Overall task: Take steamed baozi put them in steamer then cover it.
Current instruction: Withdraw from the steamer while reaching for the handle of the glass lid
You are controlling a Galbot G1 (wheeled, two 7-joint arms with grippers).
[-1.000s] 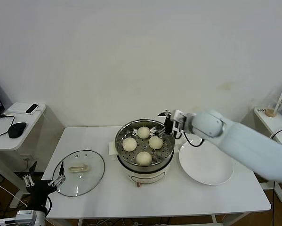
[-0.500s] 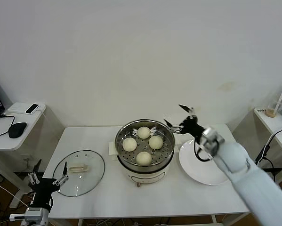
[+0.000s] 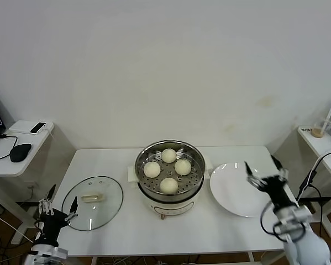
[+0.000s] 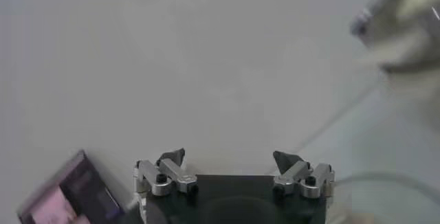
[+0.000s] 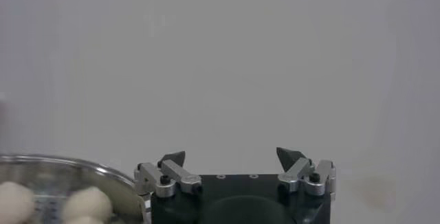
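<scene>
You have the steamer [image 3: 169,175] at the middle of the table [image 3: 126,232], with the four steamed baozi [image 3: 168,168] on its tray. The cover [image 3: 93,202] lies flat on the table to the steamer's left, near the front-left corner. The plate [image 3: 240,193] sits just beside the steamer's right. Your left gripper [image 3: 57,210] is off the front-left corner, your right gripper [image 3: 266,174] at the plate's right edge.

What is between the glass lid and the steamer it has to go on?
Nothing visible. The lid lies flat on the table left of the steamer, with bare tabletop between them. The left gripper, open, is at the lid's near-left edge.
</scene>
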